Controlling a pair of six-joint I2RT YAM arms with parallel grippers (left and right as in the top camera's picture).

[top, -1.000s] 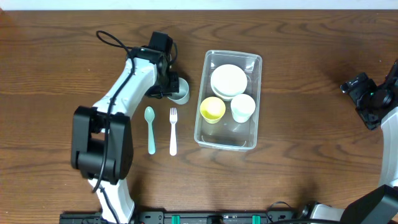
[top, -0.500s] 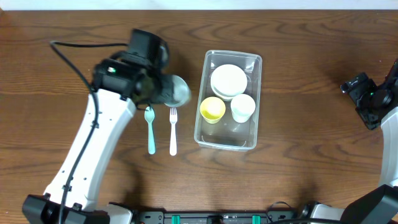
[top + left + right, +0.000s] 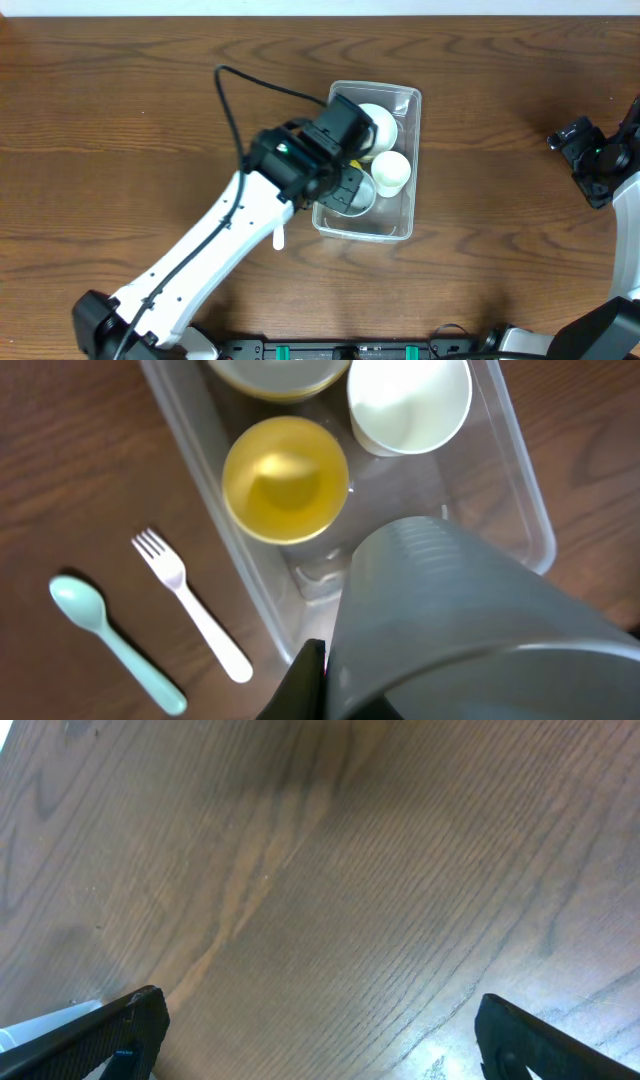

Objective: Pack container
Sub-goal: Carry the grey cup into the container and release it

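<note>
Nearest the robot's base, a white plastic fork (image 3: 190,605) and a pale teal plastic spoon (image 3: 115,645) are seen lying side by side on the brown wooden worktop (image 3: 480,280). They lie just beside the left wall of the container and outside it. They are judged to be what is left to pack.

Just to the right of them, the clear rectangular plastic container (image 3: 385,212) is found at the middle of the worktop, with its long side running away from the robot. Its near end is bare. Over that near left part the left gripper (image 3: 348,188) is held, clamped on a grey plastic cup (image 3: 450,620). In the wrist view the cup is seen above the bare floor of the container. Whether it touches that floor cannot be told. This cup is judged to be the item in hand, brought over its place but not yet released.

Further in, a yellow plastic cup (image 3: 285,478) and a white plastic cup (image 3: 408,400) are seen standing upright side by side inside the container. At the far end a white round bowl (image 3: 378,122) is already packed.

The right gripper (image 3: 320,1025) is parked well apart at the right edge, with its fingers spread wide over bare wood and nothing held.
</note>
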